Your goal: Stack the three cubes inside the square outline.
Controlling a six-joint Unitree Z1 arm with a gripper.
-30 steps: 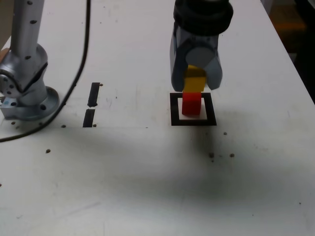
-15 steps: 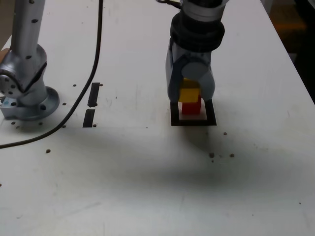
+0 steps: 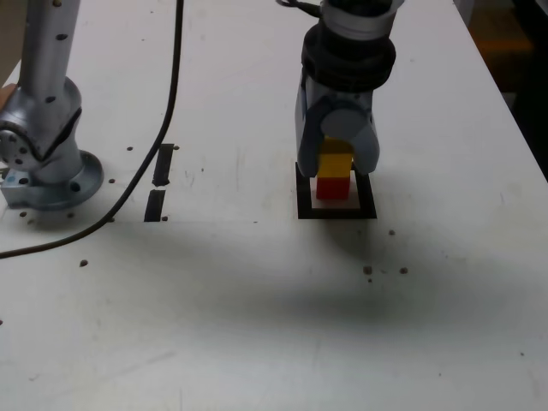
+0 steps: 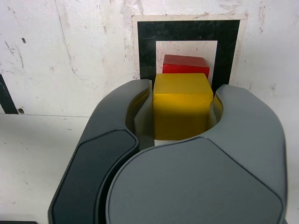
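Item: black square outline (image 3: 336,210), flat on the white table (image 3: 257,325). We take it as our landmark.

Item: red cube (image 3: 333,187), standing inside the outline on its white centre. In the wrist view the red cube (image 4: 185,64) sits toward one inner edge of the outline (image 4: 145,51) rather than dead centre.

Item: yellow cube (image 3: 335,162), directly above the red one and, as far as we can tell, resting on or just at its top face. In the wrist view the yellow cube (image 4: 182,105) covers most of the red, though not squarely.

Item: gripper (image 3: 336,163), straight over the outline, its two grey jaws pressed against opposite sides of the yellow cube. The wrist view shows the gripper (image 4: 183,109) the same way: clamped, no gap at either side.

Item: green cube. We do not find it in either view.

Item: two short black strips (image 3: 159,181), well to the exterior view's left of the outline; beyond them the arm's metal base (image 3: 47,163) and a black cable (image 3: 154,94).

Risks, in our judgement: the yellow cube appears slightly offset from the red, so letting go could leave an overhang that tips when a third cube is added. A jaw dragging on release could also nudge the pair sideways onto the black border.
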